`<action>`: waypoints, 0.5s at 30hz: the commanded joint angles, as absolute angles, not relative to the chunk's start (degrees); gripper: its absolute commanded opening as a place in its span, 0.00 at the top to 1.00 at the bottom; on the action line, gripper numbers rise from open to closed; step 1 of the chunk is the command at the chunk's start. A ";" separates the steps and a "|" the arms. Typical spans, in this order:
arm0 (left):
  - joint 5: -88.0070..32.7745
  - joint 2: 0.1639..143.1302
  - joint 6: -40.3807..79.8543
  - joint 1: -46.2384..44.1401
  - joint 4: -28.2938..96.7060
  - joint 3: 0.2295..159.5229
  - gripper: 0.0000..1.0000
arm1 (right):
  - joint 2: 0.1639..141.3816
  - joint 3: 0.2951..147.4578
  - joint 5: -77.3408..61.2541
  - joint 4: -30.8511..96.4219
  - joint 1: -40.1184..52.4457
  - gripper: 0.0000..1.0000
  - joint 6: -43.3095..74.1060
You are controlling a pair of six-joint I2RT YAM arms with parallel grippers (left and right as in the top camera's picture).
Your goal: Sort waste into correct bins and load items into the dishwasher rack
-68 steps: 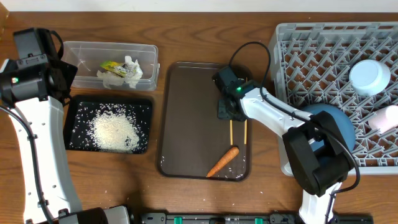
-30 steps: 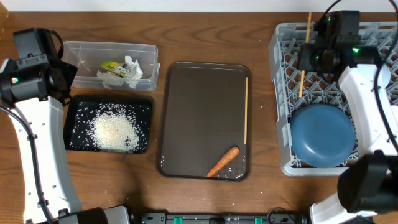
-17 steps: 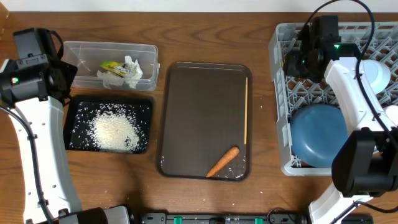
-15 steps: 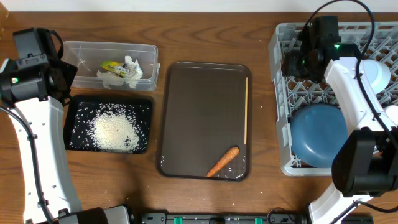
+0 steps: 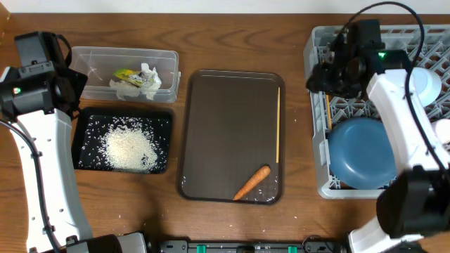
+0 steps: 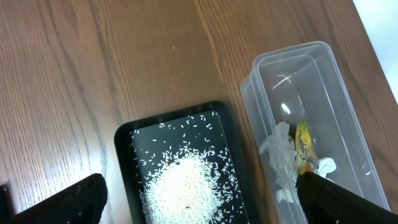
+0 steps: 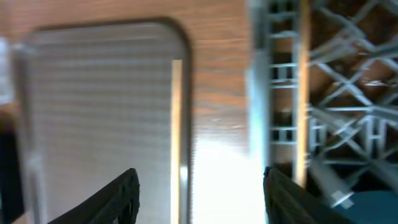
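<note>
Right arm has moved off the brown serving tray [image 5: 225,105] over to the left edge of the dishwasher rack [image 5: 365,42] since 2.3 s ago. Of the two sticks on the tray then, one chopstick [image 7: 303,93] now lies in the rack along its left side. The other chopstick [image 5: 278,126] lies on the serving tray against its right rim. Right gripper [image 7: 199,202] hovers over the rack's left edge, fingers partly open with nothing between them (wrist view is motion-blurred).

Carrot [image 5: 252,182] lies tilted at the serving tray's lower right, just below that chopstick's end. Blue dish [image 5: 362,154] sits in the rack's near-left corner. Small light-blue bowl [image 5: 429,84] and small white cup [image 5: 443,132] sit at the rack's right side, the bowl partly hidden by the arm and the cup cut off by the frame.

Left gripper [image 6: 199,208] hangs above the bins, jaws apart and empty. Clear tub [image 5: 91,56] holds the crumpled paper [image 5: 146,83] and yellow-green wrapper [image 5: 126,74], touching each other. Black tray [image 5: 81,140], just in front of the tub, holds a pile of rice [image 5: 129,149]. A few stray grains [image 5: 116,221] lie on the table [image 5: 232,35] near its front edge.
</note>
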State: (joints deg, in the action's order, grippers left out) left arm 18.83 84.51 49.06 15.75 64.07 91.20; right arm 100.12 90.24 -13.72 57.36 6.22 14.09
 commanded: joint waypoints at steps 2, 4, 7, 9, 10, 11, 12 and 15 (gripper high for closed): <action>20.03 84.71 48.34 16.01 64.14 90.96 0.01 | 98.67 91.35 -13.80 58.39 11.46 0.39 17.63; 20.01 84.71 48.34 16.01 64.16 90.96 0.01 | 98.98 90.37 -10.63 58.30 14.17 0.37 20.71; 20.01 84.71 48.34 16.01 64.14 90.96 0.01 | 99.94 88.44 -3.68 58.06 18.17 0.31 27.53; 20.01 84.71 48.34 16.01 64.14 90.96 0.00 | 100.77 87.11 -2.35 57.01 20.14 0.34 30.04; 20.01 84.71 48.34 16.01 64.14 90.96 0.01 | 101.21 86.35 -2.42 56.01 20.93 0.37 30.06; 20.01 84.71 48.34 16.01 64.14 90.96 0.01 | 101.47 85.54 -2.42 55.02 21.80 0.39 30.22; 20.01 84.71 48.34 16.01 64.14 90.96 0.00 | 102.00 84.66 -2.35 54.00 22.61 0.40 30.33; 20.01 84.71 48.34 16.01 64.14 90.96 0.01 | 103.70 83.07 -2.35 52.14 24.01 0.46 32.21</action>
State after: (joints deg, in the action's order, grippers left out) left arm 18.83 84.51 49.06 15.75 64.05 91.20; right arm 101.84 84.64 -4.51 52.88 22.81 28.14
